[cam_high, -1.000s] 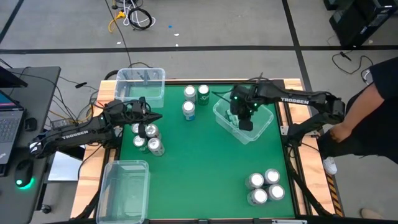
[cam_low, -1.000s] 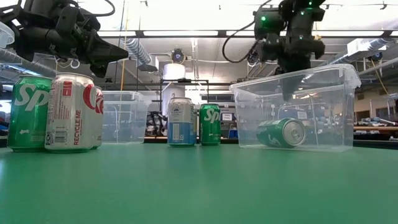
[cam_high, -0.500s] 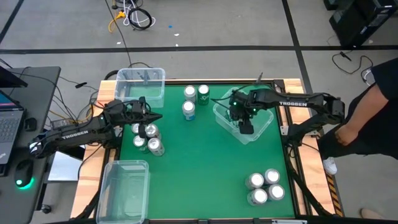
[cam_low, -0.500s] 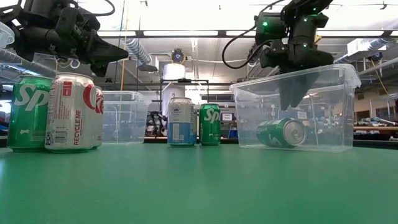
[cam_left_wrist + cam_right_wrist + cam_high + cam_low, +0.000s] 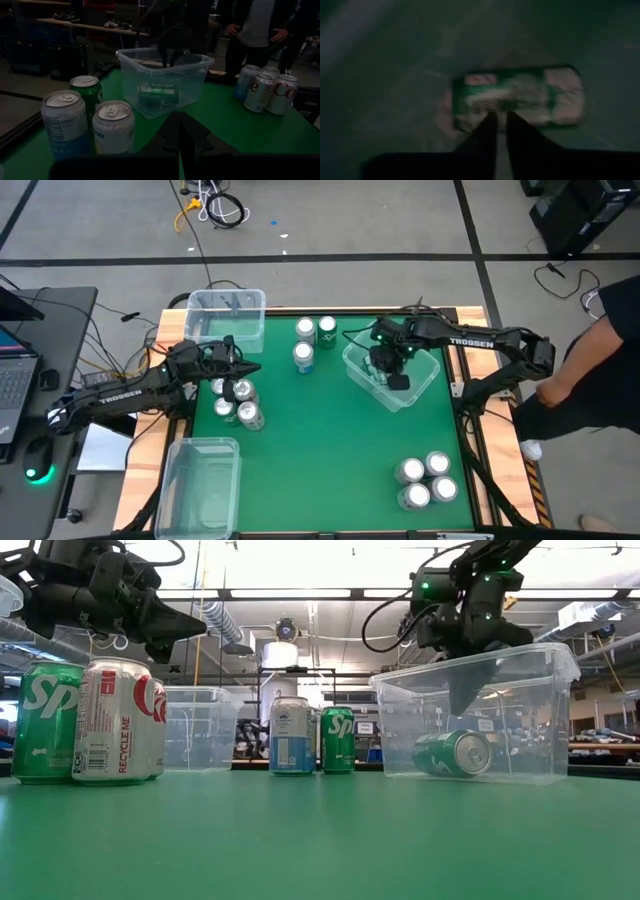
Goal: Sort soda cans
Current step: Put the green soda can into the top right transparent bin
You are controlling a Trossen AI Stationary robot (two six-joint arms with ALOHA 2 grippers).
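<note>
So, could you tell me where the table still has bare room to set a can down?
The widest bare stretch of the green table lies between the left can cluster, the front-right cluster and the front-left bin. It is crowded at the back, around the three cans and the bin under the right gripper.

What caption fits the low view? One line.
Shut right gripper hangs inside clear bin above green can lying on its side.

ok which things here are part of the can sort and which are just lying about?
Part of the job:
- green can lying on its side in the clear bin under the right tool, which is shut
- three cans at the far edge
- cans by the shut left tool
- four cans near right
- two empty bins on the left

Lying about:
- laptop
- mouse
- floor cables
</note>
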